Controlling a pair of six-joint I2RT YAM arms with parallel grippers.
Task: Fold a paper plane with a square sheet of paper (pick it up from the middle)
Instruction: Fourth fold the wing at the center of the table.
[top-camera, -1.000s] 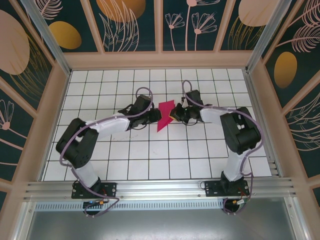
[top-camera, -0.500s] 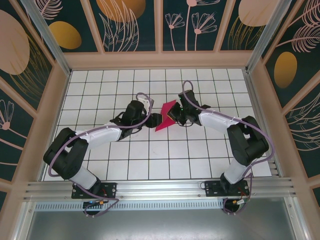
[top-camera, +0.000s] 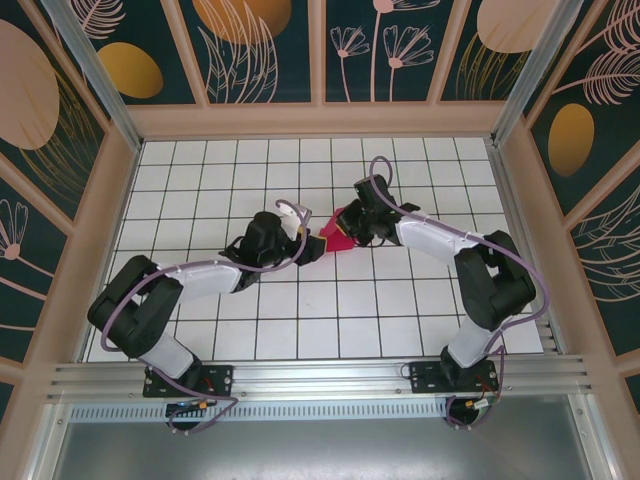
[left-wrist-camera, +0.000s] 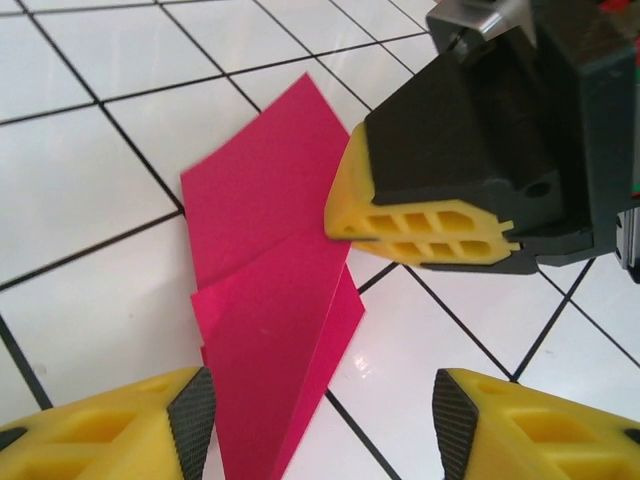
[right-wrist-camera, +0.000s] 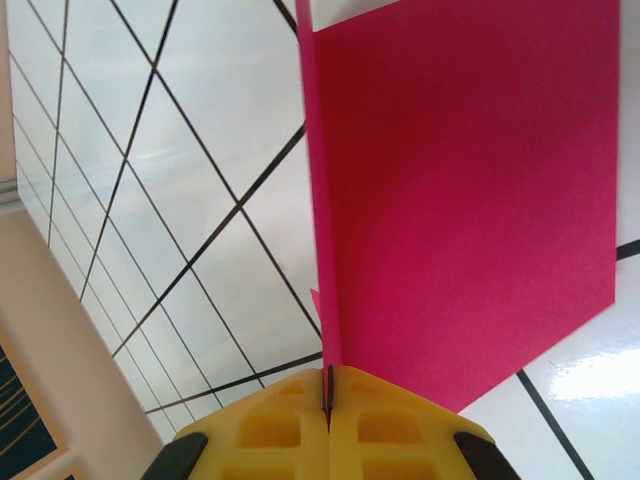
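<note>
the folded magenta paper sheet is found just above the middle of the top view, over the white gridded table. one edge is pinched by the right gripper — fingers clamped together. the left gripper is spread apart and grasps nothing — the paper's lower tip is seen between its fingers.

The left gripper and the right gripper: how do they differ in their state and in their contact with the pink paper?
The left gripper stands open, its fingers apart, while the right gripper is shut. The right gripper pinches an edge of the pink paper, while the left gripper only faces it and grips nothing. Both have yellow fingers and meet at the paper.
</note>
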